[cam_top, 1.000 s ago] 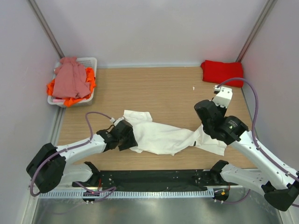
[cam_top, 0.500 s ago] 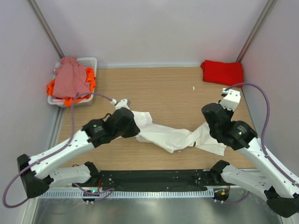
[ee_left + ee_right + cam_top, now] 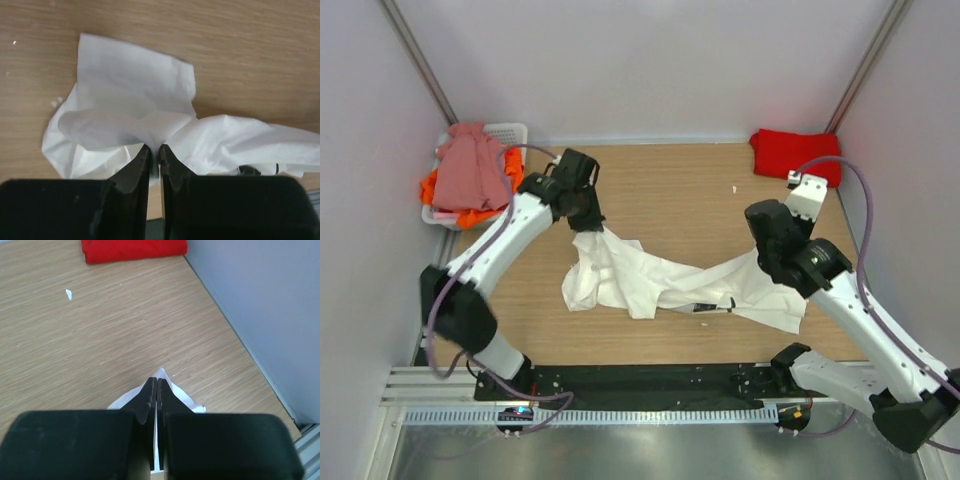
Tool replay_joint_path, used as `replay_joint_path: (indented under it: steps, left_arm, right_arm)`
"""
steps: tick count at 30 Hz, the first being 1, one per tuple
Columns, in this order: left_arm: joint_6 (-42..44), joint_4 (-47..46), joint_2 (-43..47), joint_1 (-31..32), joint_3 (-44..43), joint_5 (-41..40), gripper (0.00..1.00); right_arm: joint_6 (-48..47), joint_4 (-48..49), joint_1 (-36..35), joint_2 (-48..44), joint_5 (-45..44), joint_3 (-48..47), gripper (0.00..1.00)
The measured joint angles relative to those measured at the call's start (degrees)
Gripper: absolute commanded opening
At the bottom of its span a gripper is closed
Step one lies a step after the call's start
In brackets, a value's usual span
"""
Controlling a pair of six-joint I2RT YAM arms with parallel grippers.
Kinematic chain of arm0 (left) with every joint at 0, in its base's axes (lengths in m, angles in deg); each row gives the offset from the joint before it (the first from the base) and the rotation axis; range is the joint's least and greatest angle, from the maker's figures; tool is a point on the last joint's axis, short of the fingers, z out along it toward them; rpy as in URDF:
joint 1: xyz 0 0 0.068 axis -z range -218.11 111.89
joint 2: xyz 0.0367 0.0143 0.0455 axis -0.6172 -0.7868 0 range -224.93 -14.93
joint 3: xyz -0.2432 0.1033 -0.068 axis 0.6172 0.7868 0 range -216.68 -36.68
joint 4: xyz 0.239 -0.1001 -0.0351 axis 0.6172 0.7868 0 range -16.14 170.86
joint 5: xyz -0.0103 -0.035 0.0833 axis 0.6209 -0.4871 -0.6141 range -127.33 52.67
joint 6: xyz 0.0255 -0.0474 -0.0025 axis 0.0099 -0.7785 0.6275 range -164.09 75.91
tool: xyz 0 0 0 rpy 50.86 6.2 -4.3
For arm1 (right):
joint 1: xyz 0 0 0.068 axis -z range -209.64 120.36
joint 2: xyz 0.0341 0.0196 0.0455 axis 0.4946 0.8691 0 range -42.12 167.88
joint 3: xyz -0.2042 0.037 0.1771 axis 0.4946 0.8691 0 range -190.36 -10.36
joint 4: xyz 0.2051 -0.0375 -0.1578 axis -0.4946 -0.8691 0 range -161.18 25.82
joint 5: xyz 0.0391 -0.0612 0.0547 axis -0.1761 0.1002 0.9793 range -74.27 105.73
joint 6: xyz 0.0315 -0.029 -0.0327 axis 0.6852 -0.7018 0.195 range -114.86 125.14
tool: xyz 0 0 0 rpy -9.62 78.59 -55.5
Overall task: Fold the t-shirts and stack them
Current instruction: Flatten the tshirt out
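Observation:
A large white t-shirt (image 3: pixel 650 282) is stretched between my two grippers over the middle of the table, its lower folds resting on the wood. My left gripper (image 3: pixel 593 224) is shut on its left end, and the cloth (image 3: pixel 130 95) bunches at the fingertips (image 3: pixel 145 152). My right gripper (image 3: pixel 758 250) is shut on the right end, with a white corner (image 3: pixel 176 390) poking past its closed jaws. A folded red t-shirt (image 3: pixel 798 155) (image 3: pixel 132 249) lies at the far right corner. Pink (image 3: pixel 470 172) and orange (image 3: pixel 513 166) t-shirts are heaped in the basket.
The white slotted basket (image 3: pixel 512 131) stands at the far left against the wall. Side walls close in on both sides. A small white scrap (image 3: pixel 734 188) lies on the wood near the red shirt. A black bar (image 3: pixel 640 378) runs along the near edge.
My left gripper closed on the white shirt's left end and swung it from the near left toward the back. The shirt spread out; my right gripper kept its hold and shifted slightly.

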Motion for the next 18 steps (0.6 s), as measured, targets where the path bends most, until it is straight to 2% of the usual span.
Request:
replay_joint_path:
  steps: [4, 5, 8, 11, 14, 18]
  left_arm:
    - [3.4, -2.3, -21.2, -6.8, -8.9, 6.9, 0.24]
    - [4.3, -2.6, -25.7, -7.6, -11.1, 7.7, 0.35]
    - [5.7, -3.0, -30.7, -8.1, -11.1, 8.1, 0.54]
    - [5.7, -2.9, -25.6, -6.4, -6.0, 5.2, 0.55]
    - [5.3, -2.9, -13.5, -3.6, 1.5, 0.2, 0.47]
    - [3.5, -1.5, 2.9, 2.7, 9.5, -8.0, 0.45]
  right_arm:
    - [-2.6, 6.3, 7.3, 6.3, 6.3, 1.4, 0.01]
    - [-3.1, 7.5, 8.9, 7.5, 7.9, 1.7, 0.01]
    - [-4.0, 10.3, 11.8, 10.4, 11.2, 2.6, 0.01]
    - [-4.4, 12.9, 12.8, 12.0, 14.1, 4.0, 0.01]
    - [-4.6, 14.8, 13.0, 13.1, 16.5, 5.1, 0.01]
    - [-4.6, 16.5, 13.0, 14.9, 19.4, 5.3, 0.01]
